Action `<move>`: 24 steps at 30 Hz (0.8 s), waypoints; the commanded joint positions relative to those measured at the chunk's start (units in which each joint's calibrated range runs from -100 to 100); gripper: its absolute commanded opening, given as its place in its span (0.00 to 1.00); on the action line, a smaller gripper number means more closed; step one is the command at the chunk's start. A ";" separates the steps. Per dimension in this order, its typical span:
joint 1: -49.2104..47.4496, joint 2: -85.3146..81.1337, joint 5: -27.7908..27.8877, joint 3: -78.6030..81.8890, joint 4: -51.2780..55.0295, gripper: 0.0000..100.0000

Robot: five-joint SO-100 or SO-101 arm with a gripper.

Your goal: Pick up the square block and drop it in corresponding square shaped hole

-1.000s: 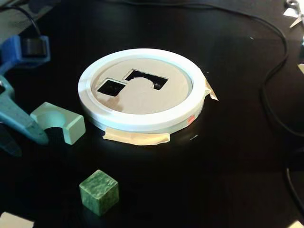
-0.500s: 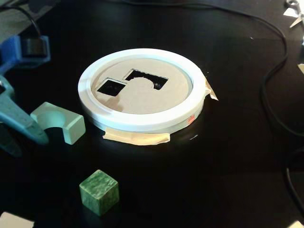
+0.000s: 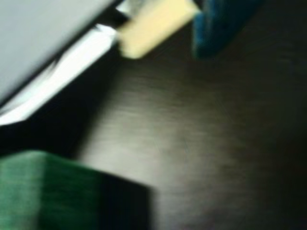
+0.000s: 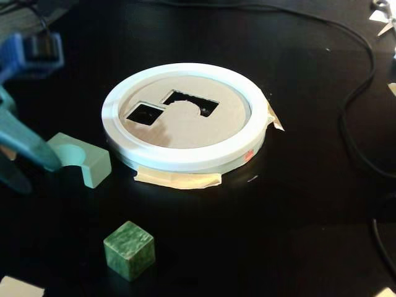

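The square block is a green marbled cube (image 4: 129, 249) standing on the black table near the front of the fixed view. In the blurred wrist view it fills the lower left corner (image 3: 45, 191). The white ring (image 4: 185, 158) holds a cardboard lid with a square hole (image 4: 144, 113) at its left. My blue-green gripper (image 4: 36, 174) comes in from the left edge of the fixed view, left of and behind the cube, apart from it. Its jaws stand apart and hold nothing. In the wrist view only one blue finger (image 3: 218, 26) shows at the top.
A pale green block with a half-round notch (image 4: 83, 159) sits right beside my gripper. The lid has a second, arch-shaped hole (image 4: 190, 102). Beige tape (image 4: 179, 180) holds the ring down. A black cable (image 4: 352, 133) runs along the right side.
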 commanded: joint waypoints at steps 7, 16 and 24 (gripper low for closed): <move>-1.15 10.70 -0.34 -21.36 -0.46 1.00; -1.15 55.67 -0.39 -55.42 2.76 1.00; -0.28 82.80 -0.39 -75.73 13.19 1.00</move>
